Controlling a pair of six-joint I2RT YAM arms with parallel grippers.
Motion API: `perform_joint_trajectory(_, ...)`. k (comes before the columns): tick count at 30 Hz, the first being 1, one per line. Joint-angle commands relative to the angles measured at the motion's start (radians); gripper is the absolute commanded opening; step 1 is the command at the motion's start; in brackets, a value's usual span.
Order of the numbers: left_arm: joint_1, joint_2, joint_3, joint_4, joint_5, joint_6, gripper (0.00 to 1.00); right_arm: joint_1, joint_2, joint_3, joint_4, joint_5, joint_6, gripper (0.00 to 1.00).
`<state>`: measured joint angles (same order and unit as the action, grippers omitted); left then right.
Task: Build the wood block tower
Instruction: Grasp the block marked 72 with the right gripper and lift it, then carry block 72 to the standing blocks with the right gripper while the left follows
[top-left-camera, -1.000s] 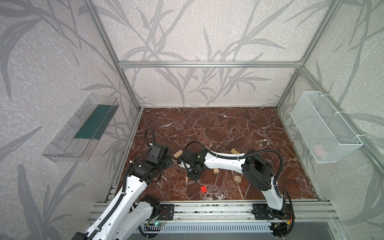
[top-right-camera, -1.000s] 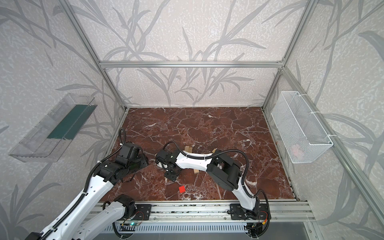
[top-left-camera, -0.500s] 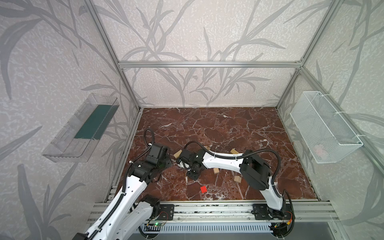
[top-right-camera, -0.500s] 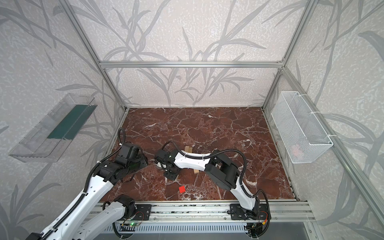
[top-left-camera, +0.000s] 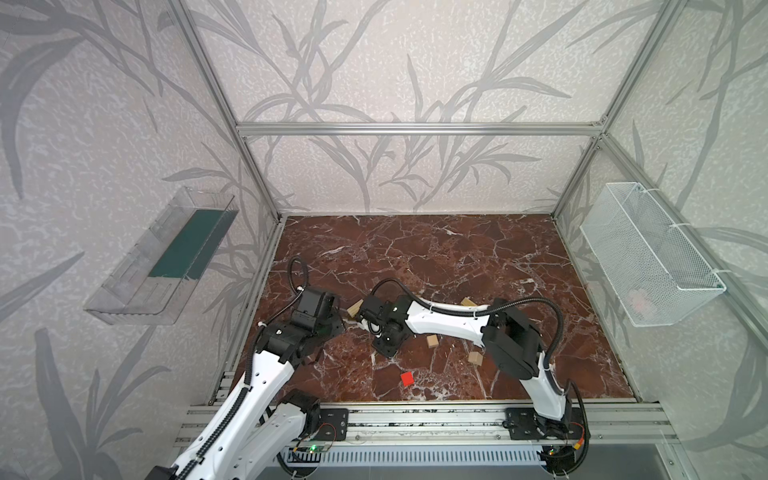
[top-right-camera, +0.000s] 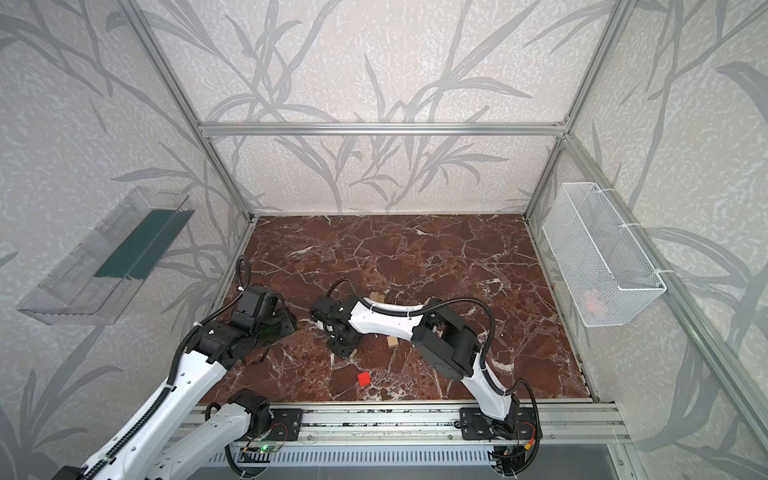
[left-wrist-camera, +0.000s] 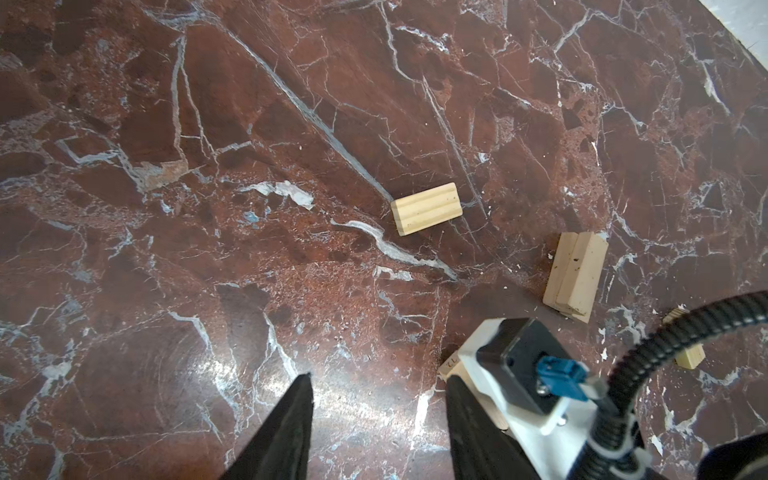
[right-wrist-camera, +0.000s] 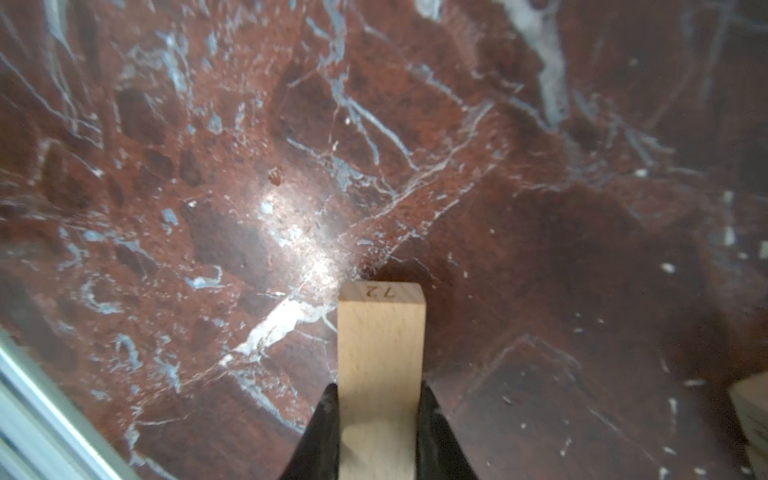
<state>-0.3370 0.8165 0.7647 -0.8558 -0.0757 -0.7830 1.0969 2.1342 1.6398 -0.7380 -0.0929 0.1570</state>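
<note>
Your right fingers are clamping a pale wooden bar by its long sides, with one black finger pressing on each. The bar's free end, marked 72, is pointing sideways over the red marble desk. You cannot tell whether that end is touching the desk. In both top views this grip is sitting just beyond the red cube, slightly to its left.

Your left fingers are standing wide apart with nothing between them, hovering over bare desk farther to the left of the red cube.

The other wood blocks are lying loose on the desk:
- A small pale cube is lying just beyond the red cube on its right.
- A second pale cube is lying farther right.
- A tan block is lying well beyond the red cube on its left.
- Another tan block is showing past the right arm, well beyond the red cube on its right.

In the left wrist view, a grooved block is lying flat on its own. A cluster of bars is lying pressed together near it. You cannot place these against the red cube from that view.
</note>
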Motion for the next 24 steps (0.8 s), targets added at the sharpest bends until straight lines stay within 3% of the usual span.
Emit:
perform_joint_trajectory(1, 0.009, -0.004, 0.050, -0.016, 0.026, 0.021, 0.51, -0.044, -0.129, -0.025, -0.017, -0.031, 0.124, 0.16)
perform_joint_trajectory(9, 0.009, 0.065, 0.103, 0.044, 0.125, 0.075, 0.51, -0.184, -0.289, -0.161, 0.018, -0.038, 0.327, 0.14)
perform_joint_trajectory(13, 0.010, 0.116, 0.114, 0.104, 0.190, 0.091, 0.51, -0.240, -0.340, -0.213, 0.035, 0.017, 0.398, 0.13)
perform_joint_trajectory(24, 0.007, 0.294, 0.090, 0.368, 0.395, 0.087, 0.51, -0.314, -0.283, -0.222, 0.093, 0.144, 0.539, 0.10)
